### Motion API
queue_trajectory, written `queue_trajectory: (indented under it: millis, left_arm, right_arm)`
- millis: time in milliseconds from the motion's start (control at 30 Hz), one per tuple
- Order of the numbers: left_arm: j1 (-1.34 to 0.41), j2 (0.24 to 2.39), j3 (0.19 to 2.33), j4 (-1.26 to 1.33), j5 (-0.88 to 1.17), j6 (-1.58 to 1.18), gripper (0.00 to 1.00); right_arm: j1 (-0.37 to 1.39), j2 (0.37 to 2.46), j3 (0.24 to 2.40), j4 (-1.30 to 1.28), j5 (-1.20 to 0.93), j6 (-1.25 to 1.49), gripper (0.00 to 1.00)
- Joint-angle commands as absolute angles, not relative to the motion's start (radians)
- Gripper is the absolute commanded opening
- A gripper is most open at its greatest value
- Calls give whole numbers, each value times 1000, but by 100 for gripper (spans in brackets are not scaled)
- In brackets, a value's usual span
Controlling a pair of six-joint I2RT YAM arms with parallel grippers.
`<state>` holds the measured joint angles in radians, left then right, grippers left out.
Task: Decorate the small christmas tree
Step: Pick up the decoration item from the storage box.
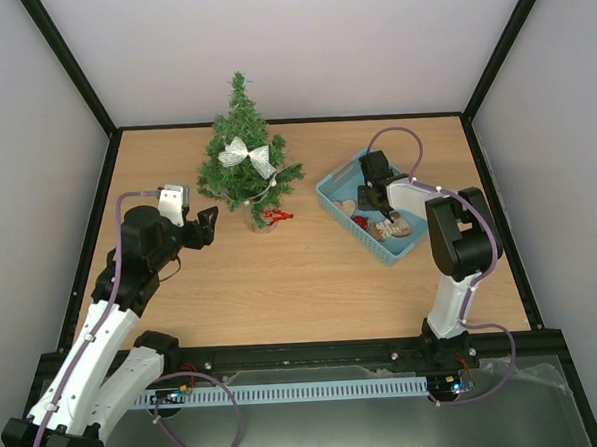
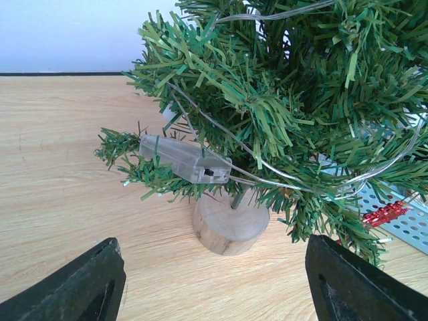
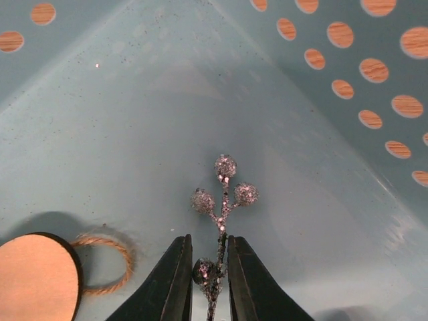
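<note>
The small christmas tree (image 1: 242, 136) stands at the back centre of the table on a round wooden base (image 2: 231, 224). It carries a silver bow (image 1: 247, 156), a thin wire light string with a clear battery box (image 2: 184, 159), and a red ornament (image 1: 275, 215) low on its right side. My left gripper (image 1: 207, 228) is open and empty, just left of the tree's base, with its fingers (image 2: 87, 287) apart. My right gripper (image 3: 208, 251) is down inside the teal basket (image 1: 327, 194), shut on the stem of a silver glitter berry sprig (image 3: 225, 190).
The basket sits right of the tree and also holds a wooden disc with a twine loop (image 3: 33, 274), a red piece (image 1: 361, 221) and other wooden ornaments (image 1: 394, 228). Its perforated wall (image 3: 374, 73) rises close around the right gripper. Enclosure walls ring the table.
</note>
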<state>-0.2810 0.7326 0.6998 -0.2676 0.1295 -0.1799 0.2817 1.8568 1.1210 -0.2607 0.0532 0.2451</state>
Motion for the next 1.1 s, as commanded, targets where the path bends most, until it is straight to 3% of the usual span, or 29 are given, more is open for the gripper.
queue_trajectory:
  millis: [0,100,567,767,1067]
  left_arm:
    - [-278,732,708,-243,129,-188,75]
    - [-279,732,708,-241,130,-186,75]
    - [-280,739,698,-228,137,-176,77]
    - [-258,798,707,-206,235,-243,78]
    - [-199,829,801,-212,344,-375,72]
  right_arm:
    - [280,1878,1155,-259,100,230,16]
    - [280,1879,1157,-256,91,227,17]
    - [280,1828,1135,-275,69,226,4]
    - [280,1759,1115,-292,63,225,3]
    - [281,1572,1118,-349,-22,237,3]
